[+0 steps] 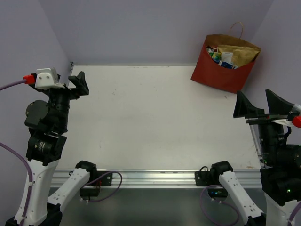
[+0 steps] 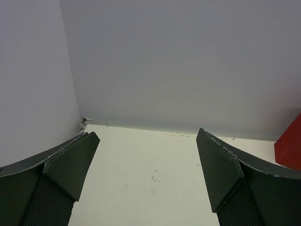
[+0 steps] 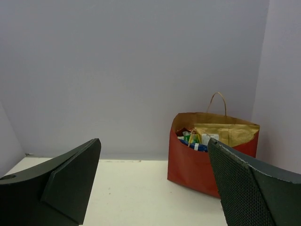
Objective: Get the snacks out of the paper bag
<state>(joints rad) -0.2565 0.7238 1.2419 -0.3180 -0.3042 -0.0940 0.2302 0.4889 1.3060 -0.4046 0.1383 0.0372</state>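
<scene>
Brick-red paper outside, tan inside: the paper bag (image 1: 221,70) is found at the far right corner of the table (image 1: 141,122), close to the back wall, mouth up and open. The snacks (image 1: 225,56) are all seen inside it, packed tight; none is out on the table yet. A big tan packet (image 1: 242,52) is stood at the right of the mouth, w/ smaller green, blue and white ones jammed beside it.

Both pincers are spread wide and nothing is held. The right pincer (image 1: 254,94) is raised on the bag's side of the table, pointed roughly at it but apart from it. The left pincer (image 1: 78,84) is raised at the far left, well apart from the bag.

What could go wrong, as judged from here:
- Bag is prob. light and not braced by anything seen, so it could be tipped or shoved along the table if its front wall is bumped on the way in.
- A loop handle (image 1: 237,28) is stood above the mouth; a finger could be snagged in it and the whole bag lifted.
- Pkts are crammed together, so two could be pinched at once, or the paper wall caught along w/ a packet, and the bag dragged up.
- Foil is slick and puffy; a shallow pinch could be lost mid-lift, a hard one could crush the contents.
- The left arm would be stretched a long way to help.

Writing: print is seen on several pkts, but no brand or word can be read; nothing is printed on the bag faces shown.
</scene>
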